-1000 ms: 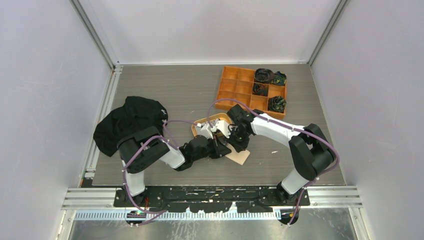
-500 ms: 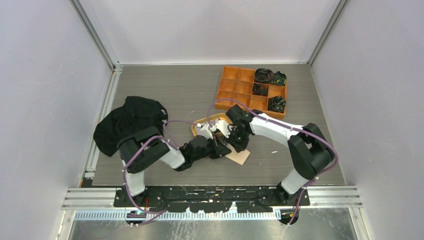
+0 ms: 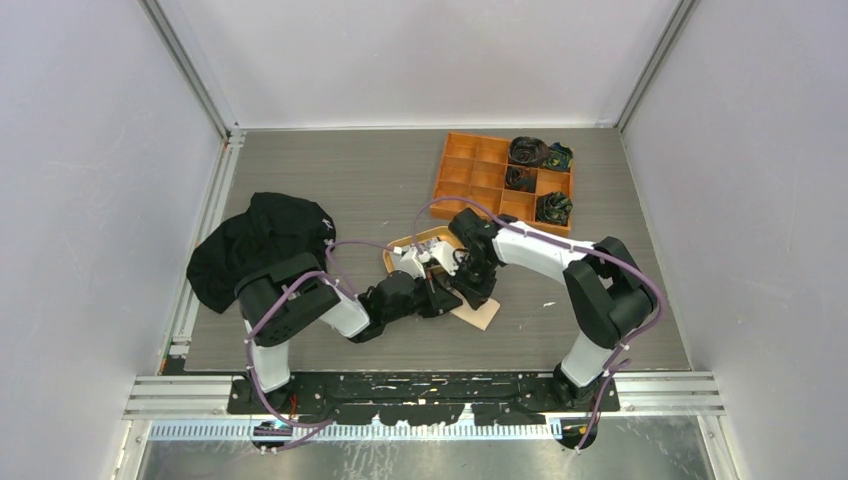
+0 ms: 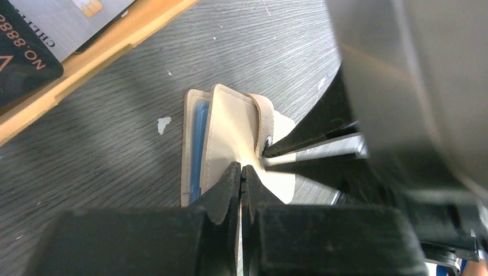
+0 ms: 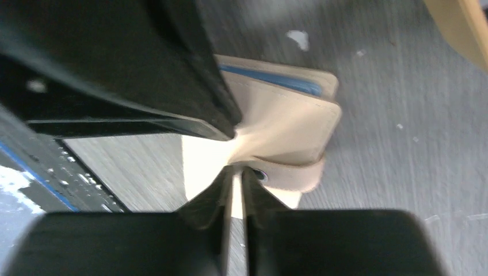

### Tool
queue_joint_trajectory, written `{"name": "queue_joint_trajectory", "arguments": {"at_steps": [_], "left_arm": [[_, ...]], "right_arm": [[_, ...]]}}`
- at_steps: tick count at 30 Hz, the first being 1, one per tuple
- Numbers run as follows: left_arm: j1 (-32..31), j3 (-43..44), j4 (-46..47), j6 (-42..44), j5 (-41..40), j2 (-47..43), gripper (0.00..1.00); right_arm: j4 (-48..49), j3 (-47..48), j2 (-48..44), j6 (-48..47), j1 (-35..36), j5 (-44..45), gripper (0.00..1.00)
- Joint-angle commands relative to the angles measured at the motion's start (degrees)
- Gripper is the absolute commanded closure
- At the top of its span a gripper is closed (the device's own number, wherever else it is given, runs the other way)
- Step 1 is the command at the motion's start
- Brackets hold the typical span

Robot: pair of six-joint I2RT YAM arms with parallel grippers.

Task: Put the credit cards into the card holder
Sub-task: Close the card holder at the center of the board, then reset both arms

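Note:
The beige card holder (image 4: 230,126) lies on the table, partly folded, with a blue credit card (image 4: 199,138) tucked in its left pocket. My left gripper (image 4: 241,169) is shut on the holder's near flap. From the opposite side, my right gripper (image 5: 236,171) pinches the holder (image 5: 288,123) beside the snap tab (image 5: 290,175), with only a thin slit between its jaws. The blue card (image 5: 270,79) shows at the holder's far edge. A light grey card (image 4: 63,17) and a dark card (image 4: 20,57) lie in the tan tray (image 4: 98,52). Both grippers meet over the holder (image 3: 482,314).
The oval tan tray (image 3: 425,238) sits just behind the grippers. An orange compartment box (image 3: 470,170) holding dark rolled items stands at the back right. A black cloth (image 3: 255,245) is heaped at the left edge of the table.
The right arm's elbow has shifted slightly left and its jaws have eased apart by a hair. The left arm and the holder have stayed put.

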Motion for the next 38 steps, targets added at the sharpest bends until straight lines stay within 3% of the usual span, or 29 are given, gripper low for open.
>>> {"name": "queue_joint_trajectory", "arguments": {"at_steps": [1,4,11,13,15,17,19,20,21,24,28,38], "left_arm": [[-0.1,-0.3,1.0,2.3,-0.4,-1.7,0.97],[-0.1,-0.4,-2.5,4.0,-0.8,-5.7,0.9],[-0.3,0.3,-17.9,11.9,-3.4,-20.9,0.73],[-0.4,0.8,-23.7,15.5,-3.8,-26.5,0.71],[-0.4,1.6,-31.4,19.6,-5.0,-32.6,0.69],[-0.3,2.7,-39.6,23.5,-7.3,-39.3,0.55],[-0.2,3.3,-45.2,28.5,-9.5,-45.0,0.28],[-0.1,3.1,-46.0,30.0,-9.5,-47.4,0.12],[0.1,3.0,-47.3,30.8,-9.5,-50.0,0.02],[0.6,4.8,-53.8,32.1,-10.3,-57.6,0.0],[0.7,7.9,-62.6,32.4,-12.1,-64.5,0.0],[0.7,9.6,-68.7,31.4,-10.4,-71.4,0.0]], "right_arm": [[1.2,1.4,-1.8,-1.3,-1.0,-4.1,0.7],[-0.5,2.2,-9.1,-2.9,-2.6,-8.6,0.49],[-0.4,2.2,-24.9,-4.5,-10.8,-10.2,0.2],[3.3,1.5,-30.4,-1.2,-14.3,-8.5,0.02],[9.3,0.3,-36.5,5.7,-18.0,-4.6,0.01],[17.8,-1.3,-42.2,18.3,-19.3,10.1,0.0],[18.5,0.1,-45.2,23.5,-19.3,15.2,0.0],[15.5,2.9,-45.0,23.9,-19.3,14.0,0.0],[12.4,5.3,-45.2,23.7,-19.3,11.1,0.01],[8.6,8.8,-46.6,26.1,-19.3,4.4,0.01],[9.5,11.8,-47.7,38.0,-19.3,10.0,0.0],[8.4,13.1,-48.5,38.1,-19.4,8.6,0.01]]}}
